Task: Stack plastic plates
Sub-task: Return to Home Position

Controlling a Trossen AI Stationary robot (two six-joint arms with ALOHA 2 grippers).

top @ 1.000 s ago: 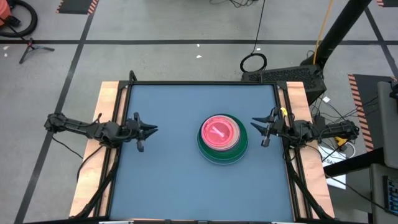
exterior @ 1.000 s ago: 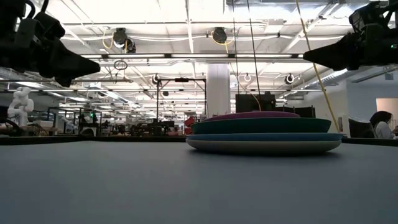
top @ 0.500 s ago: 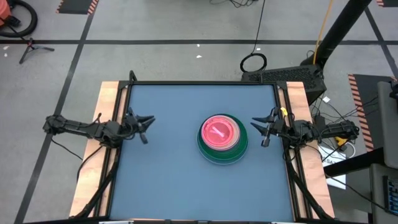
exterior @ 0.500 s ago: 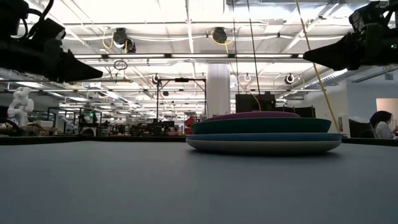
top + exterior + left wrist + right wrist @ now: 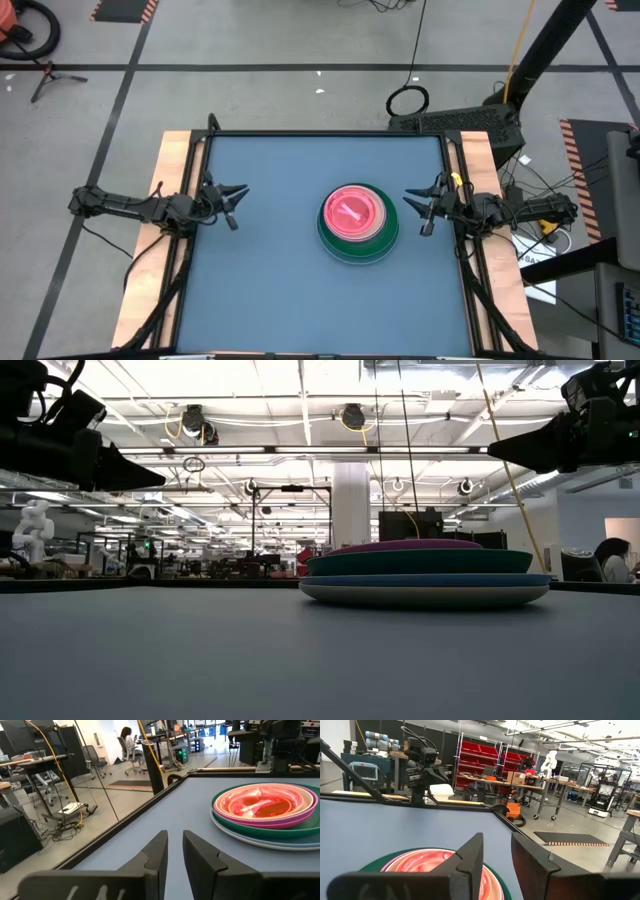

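Note:
The plastic plates (image 5: 357, 222) sit in one stack right of the table's middle, with a translucent pink one on top. In the low view the stack (image 5: 425, 570) shows purple, dark green and blue rims, and a grey-white plate lies on the table at the bottom. My left gripper (image 5: 238, 205) hovers near the table's left edge, open by a narrow gap (image 5: 175, 842), well clear of the stack (image 5: 265, 810). My right gripper (image 5: 414, 212) hovers just right of the stack, open (image 5: 497, 845), above table height (image 5: 495, 455).
The blue table top (image 5: 280, 290) has bare room to the left, near and far sides of the stack. Wooden side rails (image 5: 170, 160) edge the table on both sides. A person (image 5: 612, 560) sits far off in the room behind.
My left gripper has moved a little toward the table's far side, turned about its wrist and tipped from slanting down to about level. The right gripper and the stack have kept still.

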